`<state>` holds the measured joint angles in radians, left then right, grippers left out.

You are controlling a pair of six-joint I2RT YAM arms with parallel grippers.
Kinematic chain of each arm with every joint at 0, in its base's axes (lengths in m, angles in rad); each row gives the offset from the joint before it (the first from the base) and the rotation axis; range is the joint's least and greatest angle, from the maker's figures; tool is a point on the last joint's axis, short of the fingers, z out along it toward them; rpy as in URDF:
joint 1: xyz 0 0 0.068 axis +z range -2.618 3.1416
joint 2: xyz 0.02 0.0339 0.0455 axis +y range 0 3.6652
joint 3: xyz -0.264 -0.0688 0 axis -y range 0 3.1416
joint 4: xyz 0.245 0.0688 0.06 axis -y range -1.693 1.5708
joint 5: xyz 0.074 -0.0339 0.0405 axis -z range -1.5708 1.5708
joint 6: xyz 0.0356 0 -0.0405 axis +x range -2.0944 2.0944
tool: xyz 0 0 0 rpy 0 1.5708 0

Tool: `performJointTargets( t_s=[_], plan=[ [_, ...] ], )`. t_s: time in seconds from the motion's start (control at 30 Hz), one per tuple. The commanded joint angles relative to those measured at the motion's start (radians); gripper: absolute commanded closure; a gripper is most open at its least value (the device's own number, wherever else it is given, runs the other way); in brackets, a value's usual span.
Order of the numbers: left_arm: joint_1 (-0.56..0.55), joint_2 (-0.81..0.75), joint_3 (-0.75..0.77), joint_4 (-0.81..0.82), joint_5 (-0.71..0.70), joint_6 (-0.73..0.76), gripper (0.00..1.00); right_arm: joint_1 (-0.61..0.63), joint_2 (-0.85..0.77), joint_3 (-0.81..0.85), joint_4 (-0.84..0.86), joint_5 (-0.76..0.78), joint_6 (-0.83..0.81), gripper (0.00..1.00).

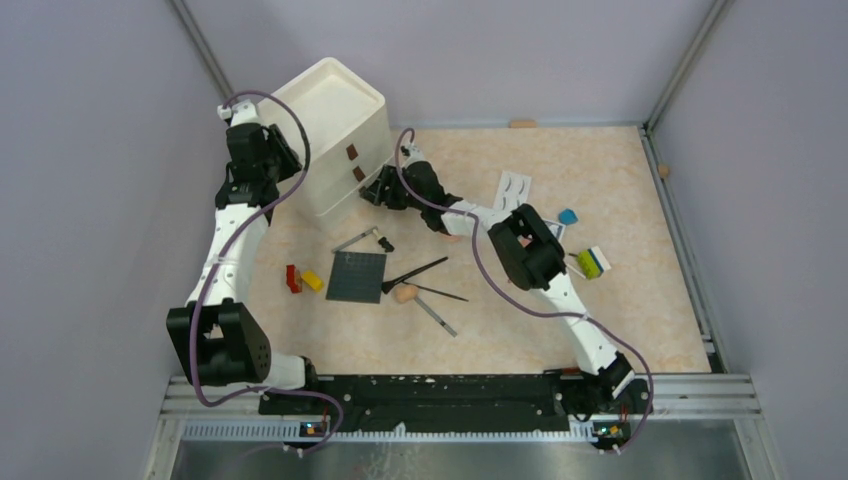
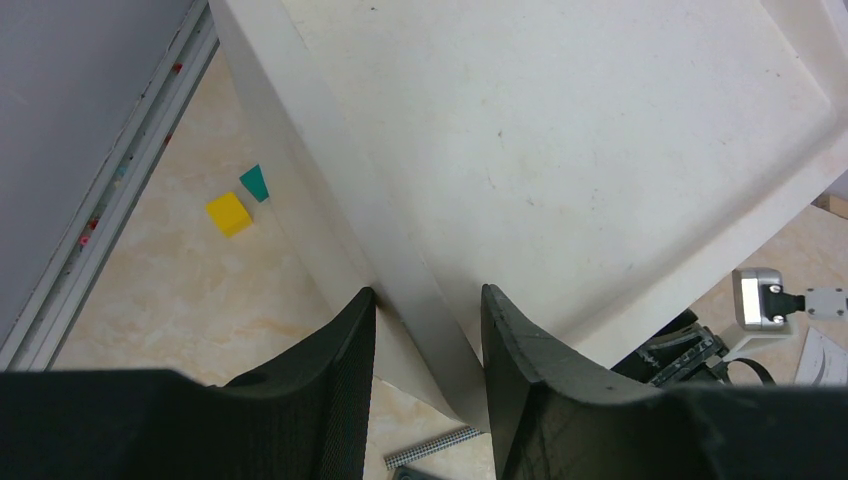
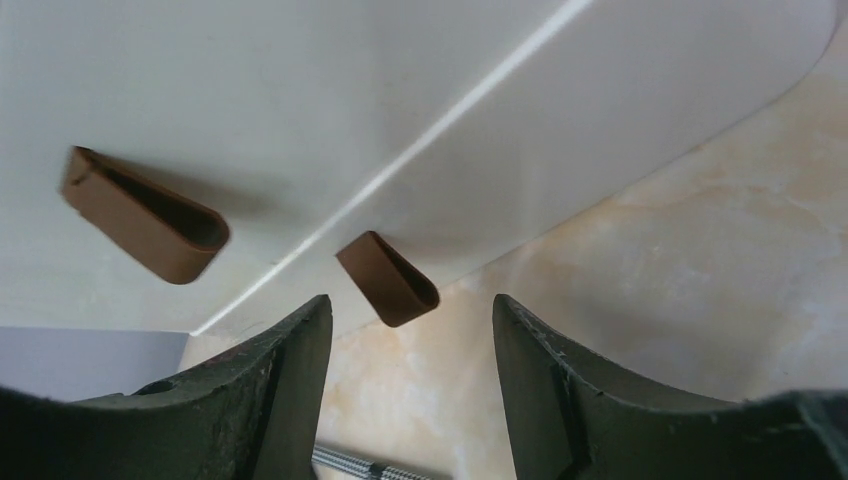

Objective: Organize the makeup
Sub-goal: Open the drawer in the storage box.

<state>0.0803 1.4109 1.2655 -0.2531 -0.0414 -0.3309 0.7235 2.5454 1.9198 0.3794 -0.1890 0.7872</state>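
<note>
— At the front face of the white drawer cabinet (image 1: 335, 130): what is entered?

— Two brown loops, the upper handle (image 3: 145, 228) and the lower handle (image 3: 388, 280). Both drawers look shut. Item: the right gripper (image 3: 410, 302), jaws apart, one on either side of the lower handle, touching nothing that shows. Probable purpose: to take that handle and draw the drawer out, so the makeup has somewhere to go.

— And at the cabinet's left side?

— Item: the left gripper (image 2: 428, 292), jaws closed narrowly across the cabinet's top edge, one finger down the side wall, one over the top. Judged a bracing hold, so a light cabinet does not slide when the handle is pulled.

— Makeup, located?

— Cabinet top bare; drawer contents hidden. All that shows lies loose on the bench (image 1: 600, 320). On the cabinet's near side:
- thin stick (image 1: 358, 240), closest to it
- dark brush (image 1: 420, 272), farther out
- peach puff (image 1: 404, 293), farther out
- grey pencil (image 1: 436, 315), farther out

The white false-eyelash card (image 1: 513, 190) lies to the cabinet's right.

— Not for filing?

— The dark studded plate (image 1: 356, 276), red brick (image 1: 293, 278) and yellow brick (image 1: 313, 281) lie on the cabinet's near side. A yellow cube (image 2: 229, 213) and green wedge (image 2: 255, 182) sit beside its left wall.
</note>
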Motion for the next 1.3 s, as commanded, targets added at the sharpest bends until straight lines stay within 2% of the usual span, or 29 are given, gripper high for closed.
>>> performJointTargets(
  t_s=[0.0,0.17,0.43,0.7,0.87,1.27],
  plan=[
    [-0.03,0.035,-0.041,-0.099,0.195,0.004,0.55,-0.016,0.037,0.071,0.049,-0.055,0.034,0.41],
    [-0.029,0.036,-0.042,-0.094,0.204,0.004,0.55,-0.017,0.072,0.113,0.059,-0.097,0.044,0.49],
    [-0.03,0.032,-0.043,-0.092,0.207,0.004,0.55,-0.018,0.046,0.059,0.132,-0.104,0.045,0.62],
    [-0.03,0.034,-0.043,-0.092,0.2,0.006,0.55,-0.018,0.029,0.016,0.153,-0.107,0.044,0.85],
    [-0.028,0.031,-0.043,-0.092,0.197,0.006,0.55,-0.017,-0.031,-0.096,0.192,-0.077,0.025,1.0],
    [-0.028,0.026,-0.041,-0.092,0.18,0.012,0.55,-0.016,-0.201,-0.397,0.276,-0.012,-0.029,1.0]
  ],
)
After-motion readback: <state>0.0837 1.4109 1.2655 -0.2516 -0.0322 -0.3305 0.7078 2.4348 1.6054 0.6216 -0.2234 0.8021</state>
